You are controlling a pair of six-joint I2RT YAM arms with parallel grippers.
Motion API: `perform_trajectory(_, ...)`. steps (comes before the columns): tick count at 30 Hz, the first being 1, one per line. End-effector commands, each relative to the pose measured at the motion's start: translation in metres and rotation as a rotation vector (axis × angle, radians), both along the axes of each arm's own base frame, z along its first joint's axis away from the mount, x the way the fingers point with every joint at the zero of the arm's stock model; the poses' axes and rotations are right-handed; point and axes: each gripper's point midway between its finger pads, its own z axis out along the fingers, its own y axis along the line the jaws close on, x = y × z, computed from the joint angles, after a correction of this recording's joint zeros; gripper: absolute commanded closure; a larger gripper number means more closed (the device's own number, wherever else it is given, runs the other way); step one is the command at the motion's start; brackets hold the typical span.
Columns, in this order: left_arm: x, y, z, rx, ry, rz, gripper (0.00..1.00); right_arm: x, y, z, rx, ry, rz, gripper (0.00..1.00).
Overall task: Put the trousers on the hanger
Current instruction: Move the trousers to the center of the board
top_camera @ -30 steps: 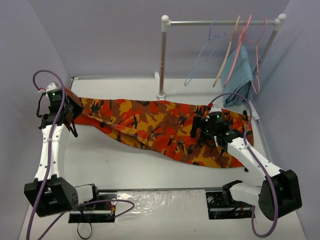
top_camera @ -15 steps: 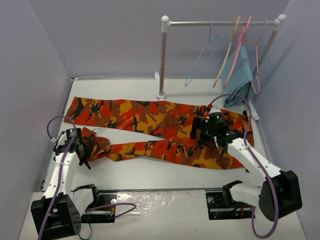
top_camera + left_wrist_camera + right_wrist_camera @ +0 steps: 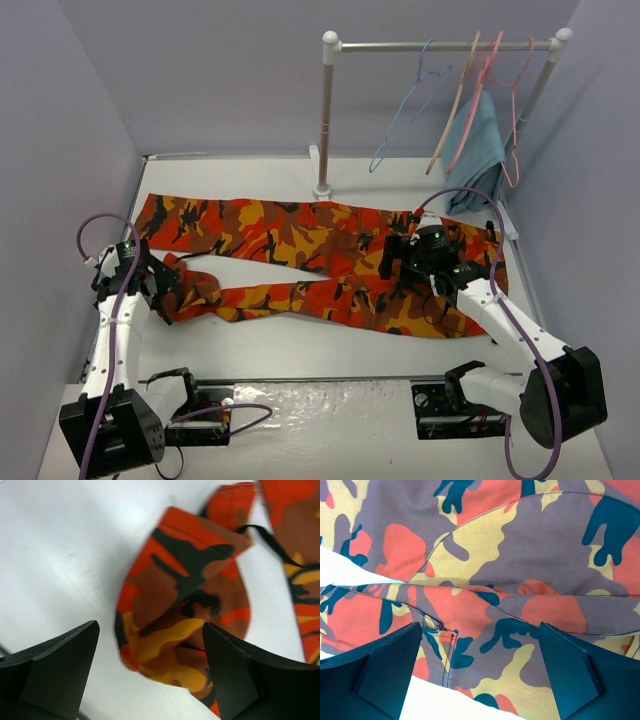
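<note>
The camouflage trousers [image 3: 300,240] lie flat on the white table [image 3: 300,340], waist to the right and the two legs splayed apart to the left. My left gripper [image 3: 165,290] stands open just short of the nearer leg's cuff [image 3: 185,605], which rests loose on the table beyond its fingers [image 3: 60,665]. My right gripper [image 3: 398,262] hovers open low over the waist and pocket seam [image 3: 485,615], holding nothing. The light-blue wire hanger [image 3: 405,115] hangs by its hook on the rail at the back.
A clothes rack stands at the back right on a white pole [image 3: 325,110]. It also carries a tan wooden hanger [image 3: 455,105], a pink hanger [image 3: 478,110] and a teal-blue cloth [image 3: 482,150]. Purple walls close in on both sides.
My left gripper carried one leg end from the far left toward the near side, opened and let it go. The legs now lie apart. The right arm stayed put.
</note>
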Motion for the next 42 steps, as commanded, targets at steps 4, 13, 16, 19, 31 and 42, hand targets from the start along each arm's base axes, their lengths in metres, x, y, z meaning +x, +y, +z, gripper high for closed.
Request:
perform_trajectory(4, 0.090, -0.018, 0.029, -0.025, -0.112, -0.407, 0.32, 0.003, 0.012, 0.018, 0.025, -0.070, 0.055, 0.00)
perform_trajectory(13, 0.116, -0.012, -0.008, -0.046, 0.045, -0.493, 0.31, -0.001, 0.013, 0.018, 0.036, -0.069, 0.058, 0.00)
perform_trajectory(16, 0.111, -0.014, -0.023, -0.046, 0.099, -0.505, 0.32, 0.000, 0.013, 0.018, 0.038, -0.070, 0.051, 0.00)
perform_trajectory(19, 0.106, -0.014, -0.037, -0.040, 0.151, -0.508, 0.34, 0.001, 0.013, 0.017, 0.038, -0.069, 0.044, 0.00)
perform_trajectory(31, 0.100, 0.006, -0.058, 0.033, 0.257, -0.442, 0.85, 0.001, 0.011, 0.012, 0.034, -0.055, 0.022, 0.00)
perform_trajectory(42, 0.104, 0.046, -0.009, 0.204, 0.249, -0.345, 1.00, 0.004, 0.010, 0.014, 0.032, -0.057, 0.008, 0.00)
